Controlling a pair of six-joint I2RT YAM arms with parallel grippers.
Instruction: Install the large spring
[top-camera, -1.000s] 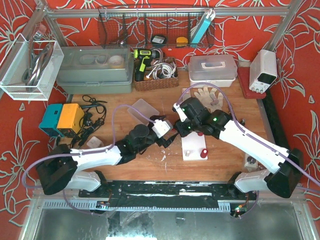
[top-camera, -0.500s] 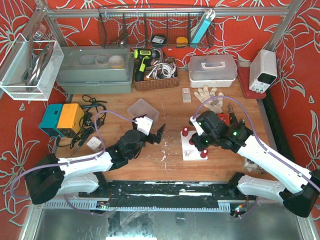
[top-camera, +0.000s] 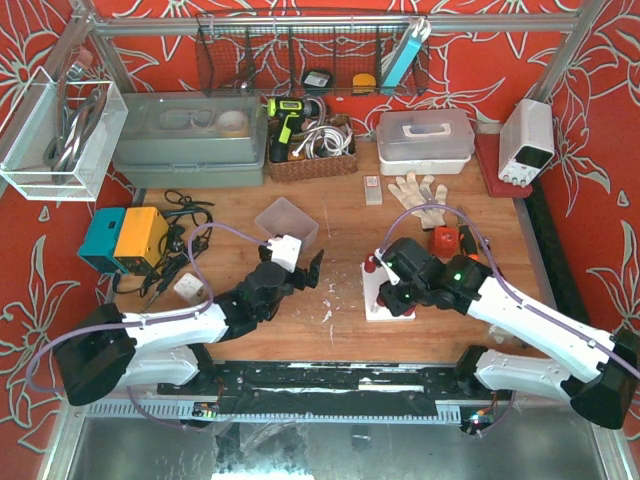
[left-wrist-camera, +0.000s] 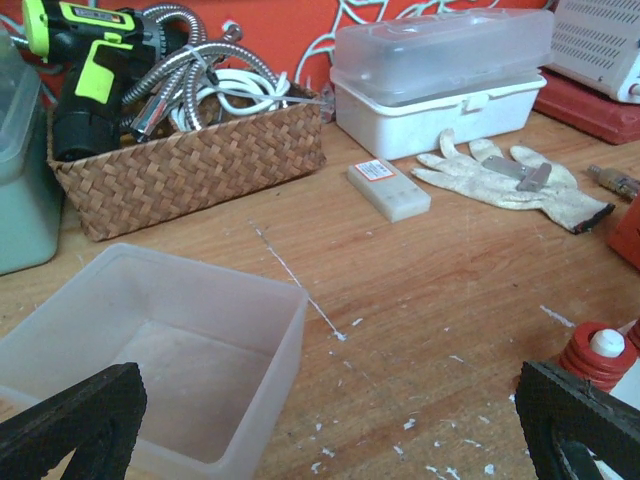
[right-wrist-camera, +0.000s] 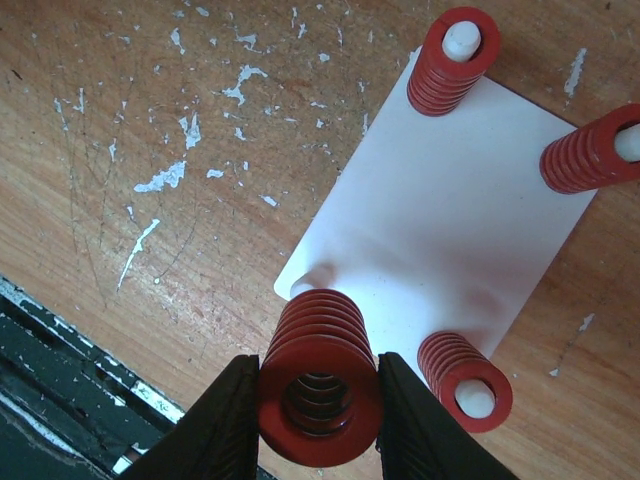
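Note:
My right gripper is shut on the large red spring, held upright over the near-left corner of the white plate. A bare white peg on the plate shows just beyond the spring. Three more red springs sit on white pegs at the other corners. In the top view the right gripper covers most of the plate. My left gripper is open and empty, well above the table left of the plate. Its fingertips frame the bottom of the left wrist view.
A translucent plastic box stands just beyond my left gripper. A wicker basket, a white lidded case, a white glove and a small white block lie at the back. A red object sits right of the plate.
My right gripper has moved from beyond the plate's far-left corner down over its near-left corner with the spring. My left gripper has drawn back to the left, away from the plate.

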